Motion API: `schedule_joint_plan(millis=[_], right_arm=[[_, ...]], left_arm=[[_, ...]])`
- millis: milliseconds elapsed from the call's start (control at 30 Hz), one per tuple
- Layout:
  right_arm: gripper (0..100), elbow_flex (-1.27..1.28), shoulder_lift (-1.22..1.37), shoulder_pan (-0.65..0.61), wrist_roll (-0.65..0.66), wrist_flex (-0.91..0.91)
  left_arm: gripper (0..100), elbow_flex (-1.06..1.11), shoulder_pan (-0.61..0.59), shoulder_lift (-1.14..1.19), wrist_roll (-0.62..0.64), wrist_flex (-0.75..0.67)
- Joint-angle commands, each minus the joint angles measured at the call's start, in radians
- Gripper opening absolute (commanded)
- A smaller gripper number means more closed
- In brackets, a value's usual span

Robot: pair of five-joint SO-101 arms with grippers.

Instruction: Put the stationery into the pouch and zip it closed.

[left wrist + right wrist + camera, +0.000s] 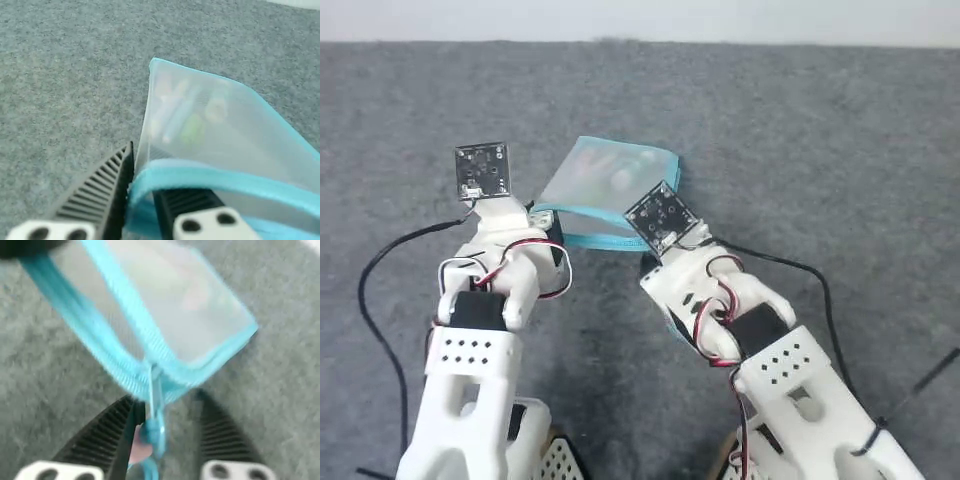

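High view: pouch (605, 178) sits on grey carpet (820, 150) between the two arms, with stationery (185, 122) inside, visible through its clear wall. Zip pull (156, 417) hangs between the wide-apart jaws of the right gripper (165, 432), close to one finger and not pinched; left gripper (142, 197) is clamped on the teal zip edge. Judgement: right should close squarely on the pull, then draw straight along the zip while left keeps the edge taut, otherwise the pouch may bunch.

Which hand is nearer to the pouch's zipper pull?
Right. The zipper pull sits inside the open right hand; the left hand clamps the pouch edge farther off.
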Motion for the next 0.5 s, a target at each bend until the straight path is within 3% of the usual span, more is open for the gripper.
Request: schedule_joint_plan(millis=[0,300,467], right_arm=[[0.2,-0.184,-0.008,-0.002,-0.003,0.113],[0.7,-0.506,0.091,-0.054,0.057,0.329],[0.7,-0.554,0.163,-0.166,0.057,0.36]], left_arm=[[3,0.002,0.0,-0.008,0.006,-0.084],[2,0.051,0.069,-0.006,-0.029,-0.114],[2,0.051,0.069,-0.006,-0.026,-0.114]])
